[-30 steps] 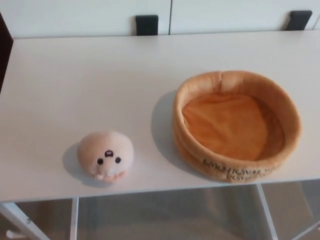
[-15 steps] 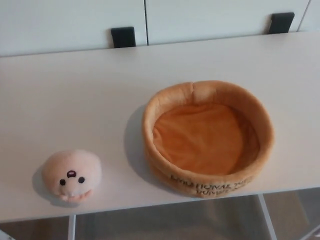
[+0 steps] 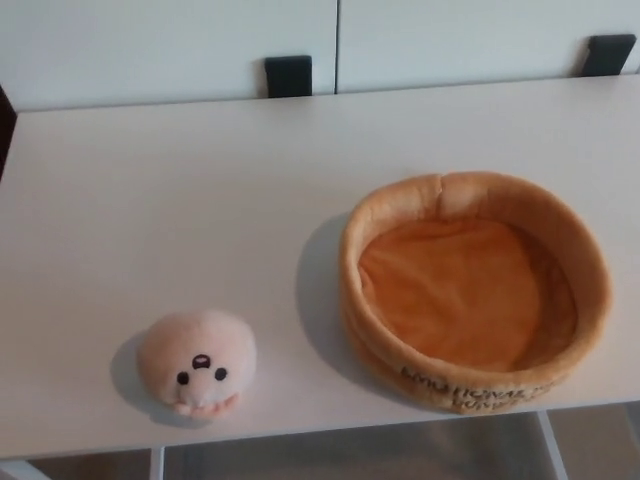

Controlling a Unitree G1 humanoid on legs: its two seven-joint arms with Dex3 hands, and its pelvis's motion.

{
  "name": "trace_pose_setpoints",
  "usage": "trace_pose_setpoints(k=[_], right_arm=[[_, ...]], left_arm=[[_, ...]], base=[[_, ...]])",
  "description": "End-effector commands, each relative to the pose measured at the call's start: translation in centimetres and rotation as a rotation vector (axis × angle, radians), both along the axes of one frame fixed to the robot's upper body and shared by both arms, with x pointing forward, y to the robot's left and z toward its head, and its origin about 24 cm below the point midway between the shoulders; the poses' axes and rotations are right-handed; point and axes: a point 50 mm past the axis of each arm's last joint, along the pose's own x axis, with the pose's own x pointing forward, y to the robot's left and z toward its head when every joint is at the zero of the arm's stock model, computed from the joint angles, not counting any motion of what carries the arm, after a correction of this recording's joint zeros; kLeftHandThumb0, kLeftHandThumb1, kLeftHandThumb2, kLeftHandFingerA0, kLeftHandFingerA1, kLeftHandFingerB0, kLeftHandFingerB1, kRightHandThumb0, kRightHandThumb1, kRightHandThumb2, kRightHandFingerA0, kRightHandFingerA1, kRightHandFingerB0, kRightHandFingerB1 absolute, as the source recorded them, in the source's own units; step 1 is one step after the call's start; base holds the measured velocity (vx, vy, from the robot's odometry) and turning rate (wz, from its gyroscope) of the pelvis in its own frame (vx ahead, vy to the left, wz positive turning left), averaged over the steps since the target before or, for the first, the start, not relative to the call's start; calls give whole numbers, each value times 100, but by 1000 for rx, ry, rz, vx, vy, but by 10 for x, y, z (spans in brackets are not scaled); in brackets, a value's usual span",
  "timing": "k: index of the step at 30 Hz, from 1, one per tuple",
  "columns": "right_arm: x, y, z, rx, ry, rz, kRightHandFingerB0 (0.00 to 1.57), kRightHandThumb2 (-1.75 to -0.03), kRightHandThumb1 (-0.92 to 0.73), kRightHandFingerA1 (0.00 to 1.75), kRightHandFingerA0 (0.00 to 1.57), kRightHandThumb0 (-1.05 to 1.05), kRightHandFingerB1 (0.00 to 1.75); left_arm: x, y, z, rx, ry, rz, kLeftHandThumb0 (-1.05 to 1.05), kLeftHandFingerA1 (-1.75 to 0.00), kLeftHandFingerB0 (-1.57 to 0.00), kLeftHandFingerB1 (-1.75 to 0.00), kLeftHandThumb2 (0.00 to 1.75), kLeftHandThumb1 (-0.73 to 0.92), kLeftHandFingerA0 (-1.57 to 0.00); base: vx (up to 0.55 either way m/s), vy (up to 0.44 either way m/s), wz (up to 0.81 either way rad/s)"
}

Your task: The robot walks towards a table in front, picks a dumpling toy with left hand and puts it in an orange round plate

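A pale peach plush dumpling toy (image 3: 197,362) with a small black face lies with its face upside down on the white table (image 3: 180,200), near its front edge at the lower left. To its right stands the orange round plush plate (image 3: 474,288), a soft high-walled bowl with dark lettering on its front wall; nothing lies inside it. A gap of bare tabletop separates the two. Neither of my hands nor any arm shows in the head view.
The table's front edge runs along the bottom of the picture, with white table legs (image 3: 156,464) and floor below. Behind the table is a white wall or cabinet front with two dark brackets (image 3: 288,76) at the table's far edge.
The whole picture has shifted back and forth between frames, so the camera has moved. The toy and plate keep the same spacing on the table.
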Motion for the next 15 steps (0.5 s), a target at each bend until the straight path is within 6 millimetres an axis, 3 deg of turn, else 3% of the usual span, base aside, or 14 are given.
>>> trace_pose_setpoints(k=[1,3,4,8,9,10,11,14,15], right_arm=[[-1,-6,2,-26,19,-3,46,-72,-53,55,68,-36,46],[-6,-6,1,-16,22,-7,46,-72,-54,54,66,-35,46],[-8,-6,0,-13,24,-12,46,-72,-54,55,66,-34,46],[-10,-5,0,-12,25,-14,46,-72,-54,55,66,-34,46],[-10,-5,-1,-14,29,-8,45,-73,-54,56,66,-35,47],[-11,-5,-1,-17,34,2,45,-73,-54,56,66,-35,47],[-11,-5,-1,-15,30,1,45,-73,-53,57,67,-35,48],[-19,-5,-3,-12,42,-8,45,-73,-53,57,67,-35,48],[-17,-6,-2,-23,34,-10,46,-72,-53,57,69,-34,47]], left_arm=[[0,3,1,6,16,0,-33,-64,-37,-35,56,55,-64],[0,3,1,12,18,-11,-35,-64,-39,-36,56,54,-65],[-2,3,1,11,22,-13,-36,-53,-39,-36,56,54,-61],[-2,3,1,11,23,-14,-36,-53,-39,-36,56,54,-61],[-1,3,1,12,21,-17,-40,-71,-33,-47,75,41,-61],[0,3,2,13,18,-20,-40,-71,-33,-47,75,41,-61],[2,3,2,10,19,-48,-35,-53,-37,-35,57,57,-58],[-1,2,2,3,31,-80,-35,-49,-37,-36,57,57,-60],[7,-1,3,-17,5,-96,-42,-67,-31,-46,74,44,-55]], base=[[-32,-92,3],[-12,-93,1],[0,0,0],[0,0,0],[0,0,0],[0,0,0],[0,0,0],[0,0,0],[0,0,0]])
